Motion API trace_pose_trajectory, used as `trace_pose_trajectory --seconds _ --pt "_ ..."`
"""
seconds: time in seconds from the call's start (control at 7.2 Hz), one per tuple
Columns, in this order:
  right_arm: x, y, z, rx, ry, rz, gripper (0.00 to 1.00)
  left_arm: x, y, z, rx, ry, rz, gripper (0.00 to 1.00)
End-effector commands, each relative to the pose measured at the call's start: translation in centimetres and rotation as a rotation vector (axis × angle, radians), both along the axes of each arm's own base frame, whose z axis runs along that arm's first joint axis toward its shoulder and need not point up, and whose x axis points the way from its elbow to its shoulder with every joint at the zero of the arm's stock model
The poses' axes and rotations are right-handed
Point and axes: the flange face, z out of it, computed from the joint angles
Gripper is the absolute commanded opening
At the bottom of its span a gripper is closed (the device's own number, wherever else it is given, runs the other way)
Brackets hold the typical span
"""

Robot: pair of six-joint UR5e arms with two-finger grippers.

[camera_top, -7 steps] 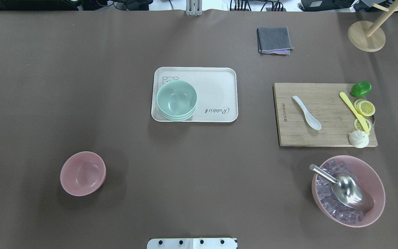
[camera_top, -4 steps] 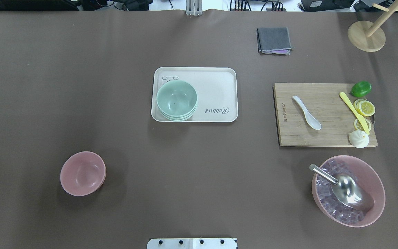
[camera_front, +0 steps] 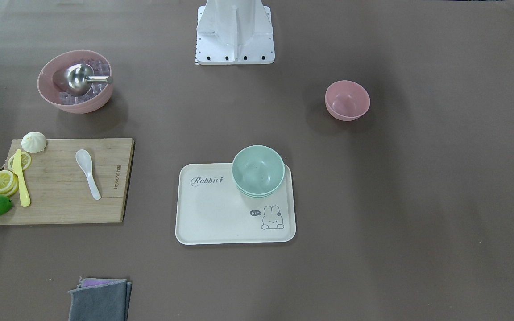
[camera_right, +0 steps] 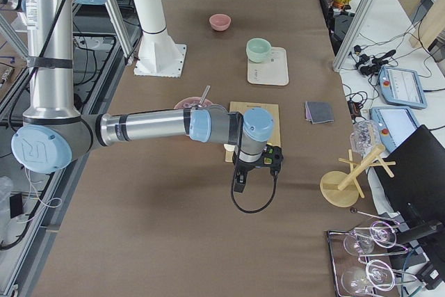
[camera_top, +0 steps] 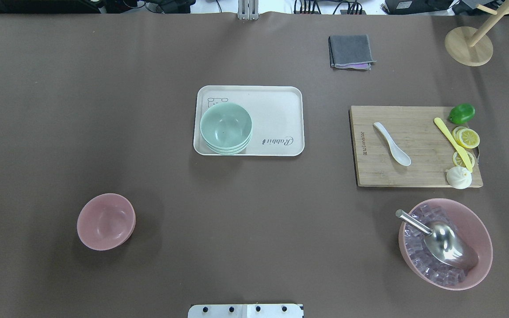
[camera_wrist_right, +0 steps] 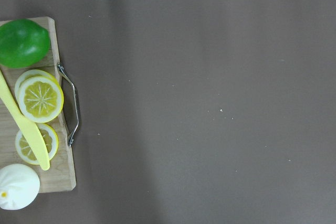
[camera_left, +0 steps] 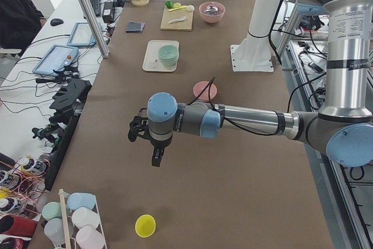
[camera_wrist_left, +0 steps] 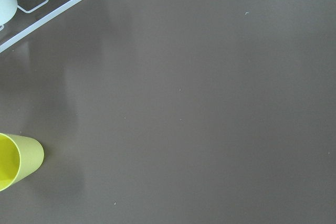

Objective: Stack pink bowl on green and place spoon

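A small pink bowl (camera_top: 106, 221) stands alone on the brown table at the near left; it also shows in the front view (camera_front: 347, 100). A stack of pale green bowls (camera_top: 226, 128) sits on the left end of a cream tray (camera_top: 276, 110). A white spoon (camera_top: 391, 143) lies on a wooden cutting board (camera_top: 418, 176) at the right. My left gripper (camera_left: 156, 160) hovers over the table's left end, far from the bowls. My right gripper (camera_right: 238, 184) hovers just past the board. Both show only in the side views, so I cannot tell whether they are open or shut.
A large pink bowl (camera_top: 475, 221) with ice cubes and a metal scoop (camera_top: 446, 240) stands near the board. A lime (camera_top: 461, 113), lemon slices, a yellow knife (camera_top: 453, 143) and a bun (camera_top: 458, 177) lie on the board's right. A grey cloth (camera_top: 351, 51) lies far back. A yellow cup (camera_wrist_left: 16, 160) is below the left wrist.
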Motion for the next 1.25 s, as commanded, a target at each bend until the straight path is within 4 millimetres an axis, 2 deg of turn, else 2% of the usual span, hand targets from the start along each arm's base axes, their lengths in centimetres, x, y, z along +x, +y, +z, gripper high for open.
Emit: trace_pose_trajectory --seconds 0.0,0.69,1.11 --pt "0.0 0.0 0.0 0.001 0.0 0.001 1.0 0.0 0.0 0.0 0.002 0.0 0.0 0.98" --pt "0.0 0.0 -0.4 0.008 -0.002 0.0 1.0 0.2 -0.2 0.2 -0.007 0.007 -0.001 0.98" --pt "0.0 0.0 -0.4 0.01 -0.002 0.0 1.0 0.2 -0.1 1.5 -0.027 0.015 0.002 0.98"
